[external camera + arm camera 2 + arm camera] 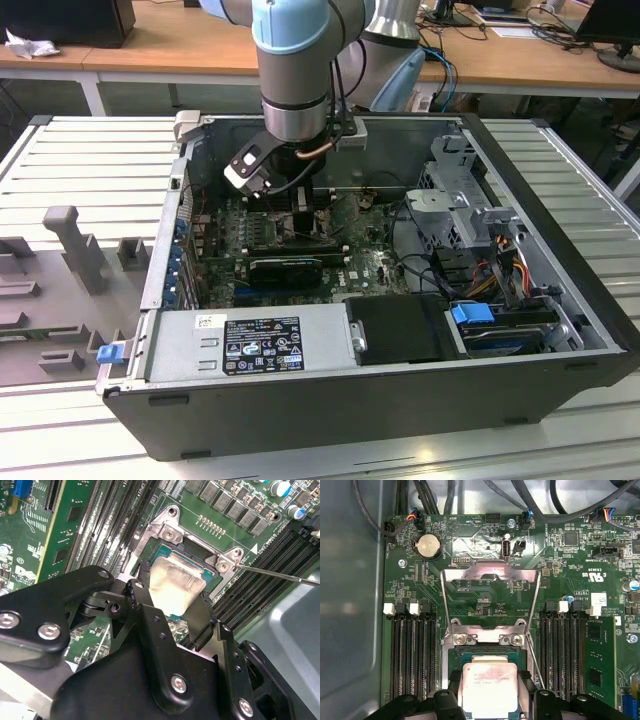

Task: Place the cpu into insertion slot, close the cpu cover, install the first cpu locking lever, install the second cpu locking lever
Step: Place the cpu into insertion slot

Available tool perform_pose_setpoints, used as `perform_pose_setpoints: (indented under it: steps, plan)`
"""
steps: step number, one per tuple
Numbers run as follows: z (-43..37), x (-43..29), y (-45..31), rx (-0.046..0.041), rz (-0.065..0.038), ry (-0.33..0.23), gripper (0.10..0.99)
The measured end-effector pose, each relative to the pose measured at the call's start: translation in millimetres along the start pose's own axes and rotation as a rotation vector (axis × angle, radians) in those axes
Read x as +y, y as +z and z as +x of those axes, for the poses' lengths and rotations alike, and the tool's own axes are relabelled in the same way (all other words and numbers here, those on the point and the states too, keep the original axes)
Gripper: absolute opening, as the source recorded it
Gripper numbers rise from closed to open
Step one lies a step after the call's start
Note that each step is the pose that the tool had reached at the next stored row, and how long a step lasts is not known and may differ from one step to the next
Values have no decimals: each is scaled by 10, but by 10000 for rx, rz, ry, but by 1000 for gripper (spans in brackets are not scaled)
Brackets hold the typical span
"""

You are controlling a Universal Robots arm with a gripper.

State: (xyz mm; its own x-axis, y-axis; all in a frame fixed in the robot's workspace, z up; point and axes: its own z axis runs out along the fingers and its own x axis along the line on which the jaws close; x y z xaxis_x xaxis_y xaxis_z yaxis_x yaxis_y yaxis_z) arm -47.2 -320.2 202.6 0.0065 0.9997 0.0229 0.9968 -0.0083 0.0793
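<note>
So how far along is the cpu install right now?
Nothing looks finished yet. In hand: the pincer grips the flat square silver-grey cpu right at the square black insertion slot; whether it is seated, I cannot tell. Left: the thin square metal frame cover lies flipped open, and a thin wire locking lever stands free beside the slot.

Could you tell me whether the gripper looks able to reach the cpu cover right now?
Probably not yet: the gripper looks shut on the cpu above the slot, so it is occupied. The cover itself lies swung open past the slot with nothing above it.
</note>
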Motion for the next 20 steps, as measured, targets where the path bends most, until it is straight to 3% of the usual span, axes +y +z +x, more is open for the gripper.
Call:
perform_pose_setpoints:
  steps: [11,13,14,19,20]
  plan:
    - [7,8,27,-12,16,1,529]
    - [7,8,28,-15,15,0,541]
    - [7,8,28,-17,16,1,604]
    - [10,16,-79,-31,15,-1,604]
    - [10,17,-90,-42,15,-2,525]
